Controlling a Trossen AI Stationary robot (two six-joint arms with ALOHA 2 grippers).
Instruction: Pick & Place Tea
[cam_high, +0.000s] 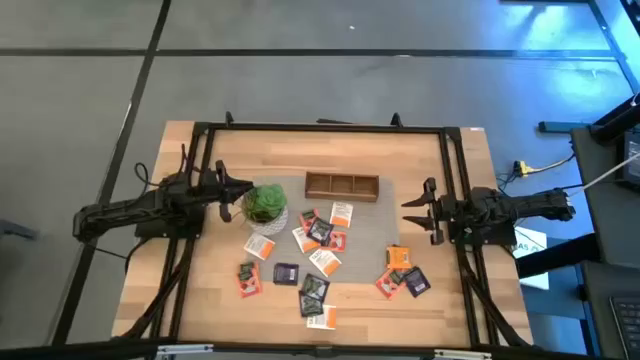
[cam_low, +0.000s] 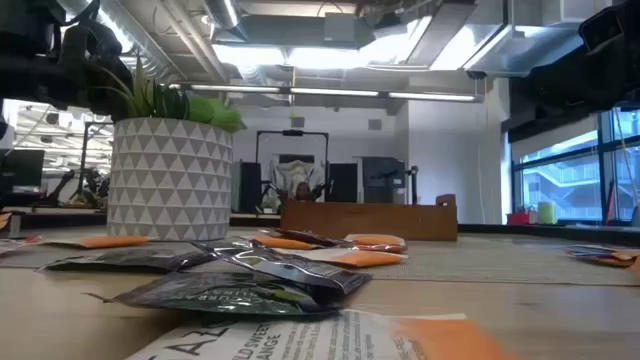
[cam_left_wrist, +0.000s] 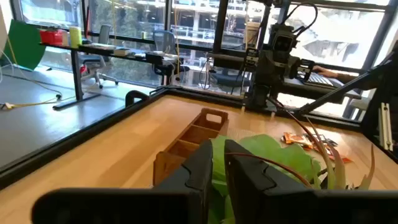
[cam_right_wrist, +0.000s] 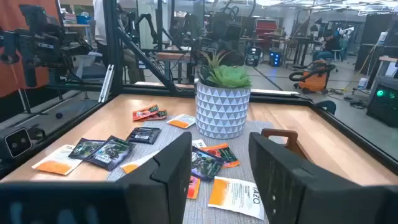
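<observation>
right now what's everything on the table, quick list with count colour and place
tea sachets: about fifteen, orange-red, dark with green, and white with orange; scattered flat over the grey mat and bare wood, middle to front, a small cluster toward the right
wooden box: one, brown, three compartments, behind the sachets at mid table; looks empty
potted plant: one, green leaves in a white triangle-patterned pot, left of the box
mat: one, grey, under most sachets
table: one, light wood, black frame around it
left gripper: dark, beside the plant, holding nothing
right gripper: dark, open, right of the box, holding nothing
</observation>
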